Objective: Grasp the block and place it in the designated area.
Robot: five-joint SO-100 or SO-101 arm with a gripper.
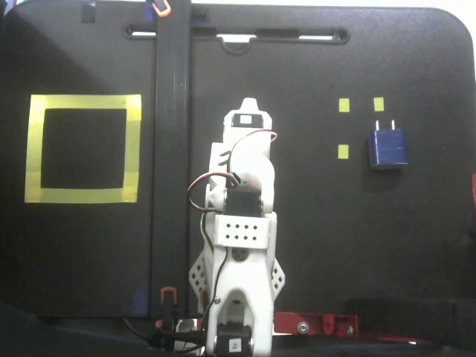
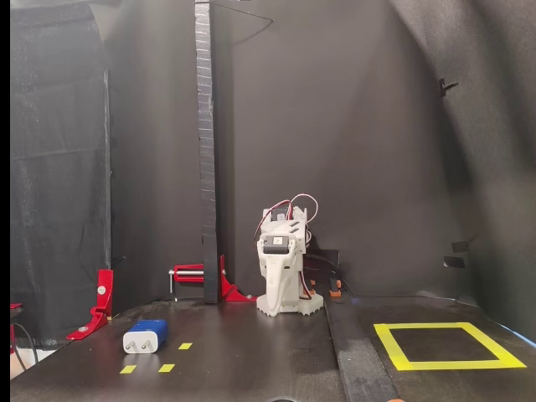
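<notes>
A small dark blue rounded block (image 2: 146, 336) with a pale end is lying at the lower left beside tiny yellow tape marks (image 2: 167, 368), while a folded white arm (image 2: 286, 270) is sitting centre and a large yellow tape square frame (image 2: 448, 345) is lying lower right.

A makeshift lab booth: black drapes (image 2: 377, 126), clamped (image 2: 197, 276) black tabletop (image 1: 335, 223).

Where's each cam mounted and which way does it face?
A fixed view: above the table, looking straight down; the folded white arm rises from the bottom edge, the block at right, the designated area at left.
A fixed view: low at the table's front edge, facing the arm and the dark backdrop; sides mirrored, the block left, the designated area right.
Both share arm, block, tape frame, small yellow tape squares and the black post.
</notes>
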